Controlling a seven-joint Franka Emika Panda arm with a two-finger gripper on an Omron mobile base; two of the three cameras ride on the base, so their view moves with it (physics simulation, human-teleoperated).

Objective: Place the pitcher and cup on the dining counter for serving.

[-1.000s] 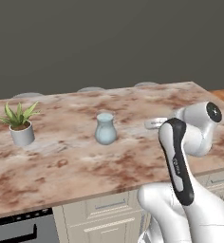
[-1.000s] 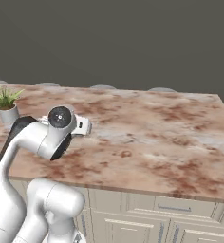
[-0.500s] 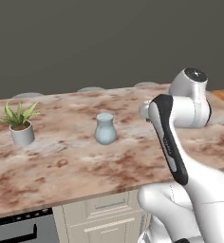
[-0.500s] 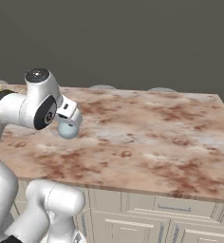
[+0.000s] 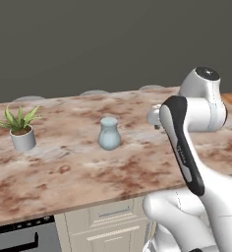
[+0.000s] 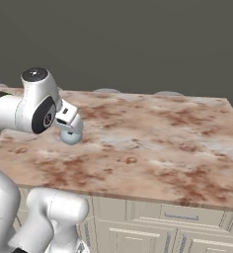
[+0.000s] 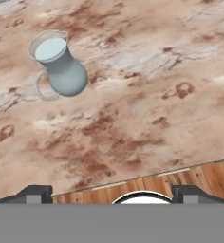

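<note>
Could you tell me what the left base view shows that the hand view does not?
The left base view alone shows a potted plant on the dining counter, cream cabinet fronts below it and the dark wall behind. The hand view alone shows the pitcher's looped handle and the pale inside of its rim, with the open fingers rising at the bottom. Both share the pitcher standing upright on the marbled counter, apart from the gripper.

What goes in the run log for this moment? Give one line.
pitcher: upright on dining counter | end effector: open, empty, away from pitcher | plant pot: on counter
</note>
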